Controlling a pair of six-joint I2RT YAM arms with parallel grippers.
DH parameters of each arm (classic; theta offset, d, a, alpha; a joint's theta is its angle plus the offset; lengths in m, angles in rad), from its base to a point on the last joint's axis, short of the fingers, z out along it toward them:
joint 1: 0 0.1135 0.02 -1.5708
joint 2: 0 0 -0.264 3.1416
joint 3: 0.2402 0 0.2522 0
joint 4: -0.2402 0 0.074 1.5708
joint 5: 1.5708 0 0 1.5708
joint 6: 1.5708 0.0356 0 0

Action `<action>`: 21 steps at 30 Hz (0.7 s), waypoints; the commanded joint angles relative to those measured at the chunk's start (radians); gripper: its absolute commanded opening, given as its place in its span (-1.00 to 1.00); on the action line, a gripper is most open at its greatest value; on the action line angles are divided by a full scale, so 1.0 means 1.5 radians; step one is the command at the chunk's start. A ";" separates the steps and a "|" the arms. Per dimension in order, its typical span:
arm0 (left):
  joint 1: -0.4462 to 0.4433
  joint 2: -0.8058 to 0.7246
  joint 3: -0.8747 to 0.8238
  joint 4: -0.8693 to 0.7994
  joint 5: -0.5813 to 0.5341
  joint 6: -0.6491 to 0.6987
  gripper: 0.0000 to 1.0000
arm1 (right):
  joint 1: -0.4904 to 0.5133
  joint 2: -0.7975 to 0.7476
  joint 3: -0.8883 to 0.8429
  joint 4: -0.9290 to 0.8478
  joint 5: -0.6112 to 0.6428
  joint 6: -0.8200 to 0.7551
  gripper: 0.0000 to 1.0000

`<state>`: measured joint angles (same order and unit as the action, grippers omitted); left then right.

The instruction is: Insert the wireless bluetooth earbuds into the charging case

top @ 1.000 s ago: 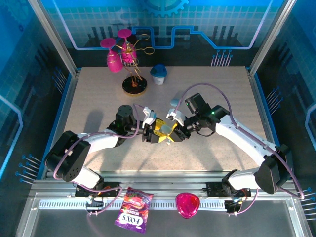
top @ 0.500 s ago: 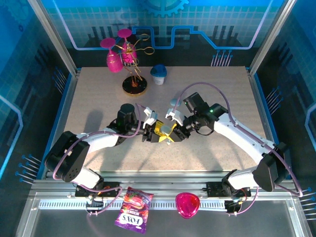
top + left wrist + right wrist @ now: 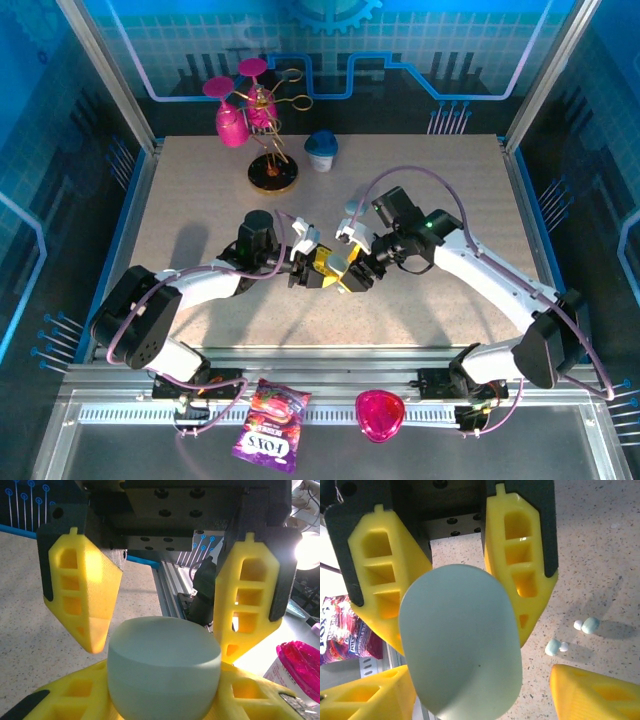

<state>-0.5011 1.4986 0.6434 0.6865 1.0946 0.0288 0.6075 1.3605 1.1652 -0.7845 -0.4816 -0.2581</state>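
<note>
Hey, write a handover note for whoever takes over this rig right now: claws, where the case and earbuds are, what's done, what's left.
The left claw is shut on the case.
The right claw is open, one finger on either side of the case, not gripping it.
Two earbuds lie loose on the table, apart from the case.
Done: case in hand.
Left: the case looks closed, so open it, then seat both earbuds.

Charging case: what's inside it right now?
The charging case looks shut, so its inside is hidden. Two earbuds lie on the table, outside it.
</note>
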 commanded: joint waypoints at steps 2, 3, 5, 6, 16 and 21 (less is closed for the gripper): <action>-0.004 -0.017 0.009 0.009 0.023 0.025 -0.46 | -0.010 -0.032 -0.015 0.015 0.011 0.014 0.44; -0.004 -0.017 0.008 0.008 0.025 0.027 -0.46 | -0.014 -0.036 -0.019 0.021 0.016 0.022 0.43; -0.004 -0.019 0.009 0.005 0.028 0.031 -0.46 | -0.023 -0.042 -0.023 0.030 0.021 0.035 0.43; -0.004 -0.020 0.009 0.005 0.030 0.032 -0.46 | -0.028 -0.045 -0.025 0.037 0.027 0.045 0.43; -0.004 -0.026 0.005 0.013 0.031 0.035 -0.46 | -0.069 -0.085 -0.045 0.090 0.059 0.100 0.41; -0.004 -0.022 -0.001 0.030 0.020 0.036 -0.47 | -0.084 -0.111 -0.058 0.106 0.044 0.108 0.42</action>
<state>-0.5007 1.4895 0.6434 0.6880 1.0878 0.0555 0.4950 1.2167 1.0981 -0.6640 -0.4229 -0.1184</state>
